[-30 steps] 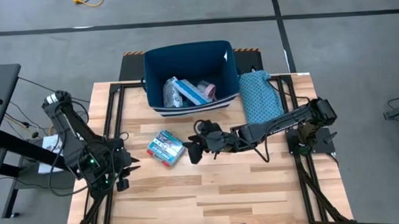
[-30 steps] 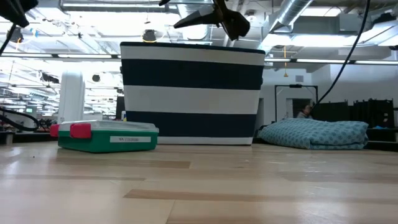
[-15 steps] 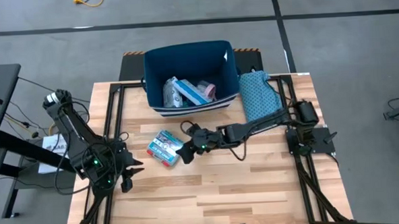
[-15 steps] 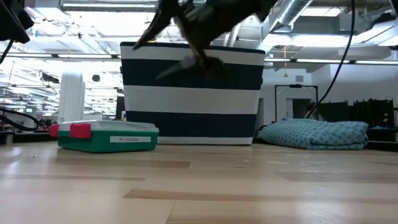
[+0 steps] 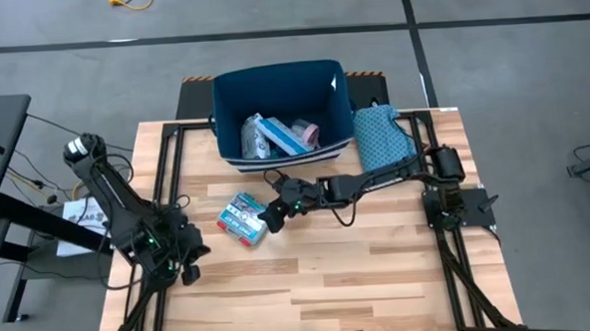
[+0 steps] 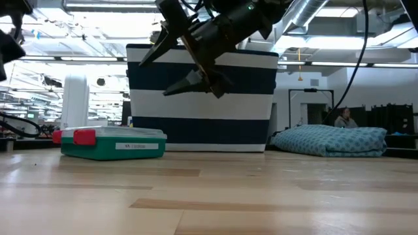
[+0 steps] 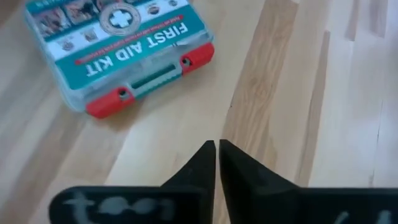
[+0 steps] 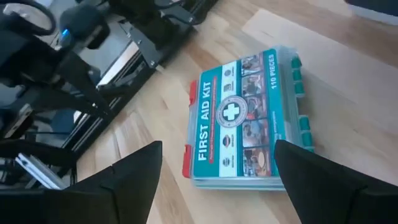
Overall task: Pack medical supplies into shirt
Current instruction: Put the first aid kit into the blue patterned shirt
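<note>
A teal and white first aid kit [image 5: 242, 218] with red clasps lies flat on the table in front of the bin. My right gripper [image 5: 269, 223] hangs open just to the kit's right, above the table. In the right wrist view its fingers stand wide apart with the kit [image 8: 245, 121] ahead of them. Small boxes and a white pouch, the medical supplies [image 5: 277, 136], lie inside the blue bin [image 5: 337, 104]. The folded teal patterned shirt [image 5: 382, 142] rests on the table to the bin's right. My left gripper [image 5: 188, 273] waits shut at the near left, and the kit [image 7: 118, 50] shows beyond its fingers.
The bin [image 6: 202, 98], striped navy and white on the outside, stands at the table's far middle, between the kit [image 6: 111, 143] and the shirt [image 6: 333, 140]. Bare wood lies toward the table's near edge. A person shows in the room far behind the shirt.
My right gripper has moved toward the table's left and come down, from right of the kit to just beside it, staying open. The kit has not moved.
</note>
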